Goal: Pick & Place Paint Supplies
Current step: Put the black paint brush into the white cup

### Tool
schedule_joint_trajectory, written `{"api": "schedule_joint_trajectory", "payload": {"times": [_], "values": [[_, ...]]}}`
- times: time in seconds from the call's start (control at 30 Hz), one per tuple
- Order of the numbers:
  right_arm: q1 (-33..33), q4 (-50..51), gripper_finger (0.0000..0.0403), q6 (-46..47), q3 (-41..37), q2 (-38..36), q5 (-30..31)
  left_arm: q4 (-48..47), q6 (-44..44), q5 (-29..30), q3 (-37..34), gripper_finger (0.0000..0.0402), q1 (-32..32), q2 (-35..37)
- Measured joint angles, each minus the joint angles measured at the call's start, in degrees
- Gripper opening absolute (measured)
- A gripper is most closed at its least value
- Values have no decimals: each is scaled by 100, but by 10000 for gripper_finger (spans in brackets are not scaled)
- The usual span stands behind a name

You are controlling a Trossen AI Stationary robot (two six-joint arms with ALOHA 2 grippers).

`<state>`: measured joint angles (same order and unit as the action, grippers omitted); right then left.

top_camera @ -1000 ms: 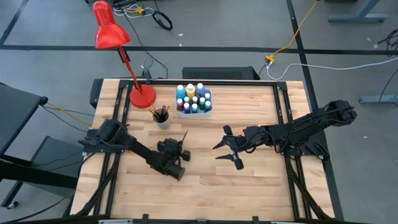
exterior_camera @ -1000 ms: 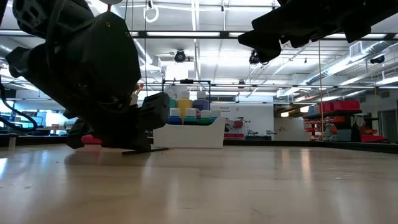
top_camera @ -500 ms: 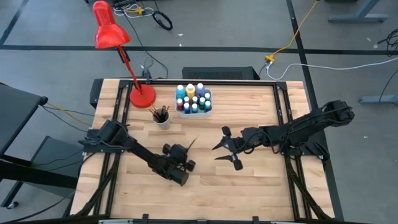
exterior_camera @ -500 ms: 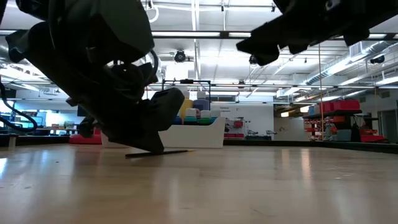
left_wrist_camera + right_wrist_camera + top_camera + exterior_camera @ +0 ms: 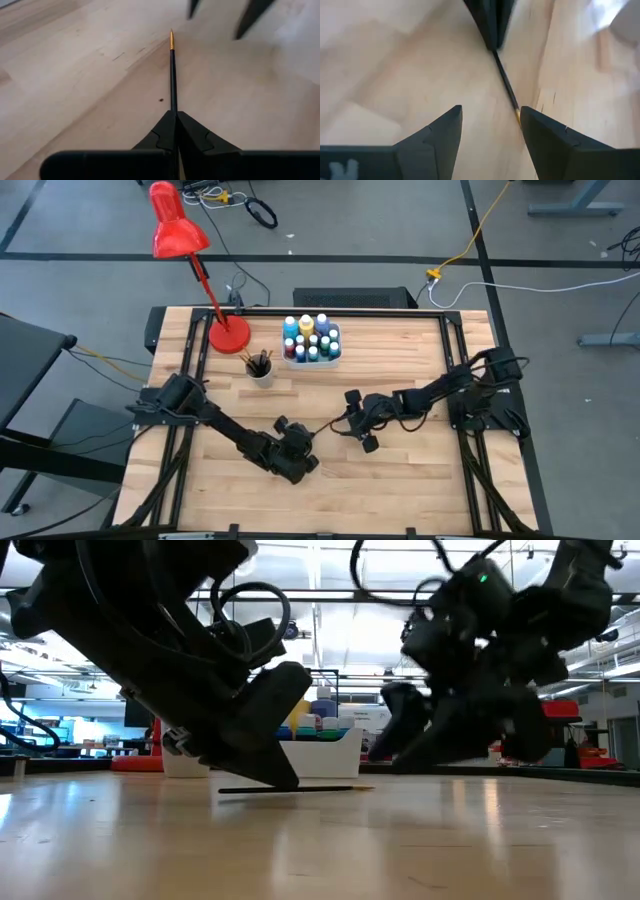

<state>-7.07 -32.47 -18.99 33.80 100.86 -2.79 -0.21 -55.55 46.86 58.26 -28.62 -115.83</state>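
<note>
One brush (image 5: 173,75) is the working item here: the left tool (image 5: 300,460) is clamped on its dark handle near the middle, fingers pressed together around it, with the shaft lying low along the surface (image 5: 400,490). The long axis runs from the left tool toward the right tool (image 5: 357,430), gold tip (image 5: 171,39) leading, so the free end points almost directly at the opposite arm. In the right wrist view the shaft emerges from the left tool's closed fingers and passes into the gap between the right tool's two fingers, which stand wide apart; the tip lies just beside one finger (image 5: 555,145), and contact cannot be confirmed. The right tool is therefore the nearer arm to the free end, and a handover appears to be the step in hand, judged from this alignment. The closing axis of the right tool should sit across the shaft, not along it. The cup (image 5: 259,369) of brushes and the tray (image 5: 311,342) of bottles stand close together, toward the far edge, near the lamp (image 5: 228,332) base.
</note>
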Motion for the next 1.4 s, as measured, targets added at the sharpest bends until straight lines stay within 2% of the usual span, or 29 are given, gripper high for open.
{"api": "schedule_joint_trajectory", "payload": {"times": [0.2, 0.33, 0.53, 0.7, 0.93, 1.13, 1.4], "values": [[357, -71, 208, 178, 0, 150, 205, 25, 35, -12, 2, 15, 0, 0], [580, -69, 208, 491, 4, 150, -94, 22, 35, -2, 2, 15, 2, 3], [697, 107, 206, 488, 7, 150, -566, 22, 35, 5, 2, 15, 2, 11], [695, 175, 192, 438, 7, 150, -323, 25, 33, 20, 4, 15, 2, 11], [695, 186, 174, 436, 7, 151, -317, 57, 40, 39, 4, 15, 4, 13], [695, 210, 171, 436, 7, 150, -321, 472, 508, 108, 9, 16, 4, 23], [695, 210, 169, 340, 7, 150, -323, 490, 533, 112, 9, 16, 4, 23]]}}
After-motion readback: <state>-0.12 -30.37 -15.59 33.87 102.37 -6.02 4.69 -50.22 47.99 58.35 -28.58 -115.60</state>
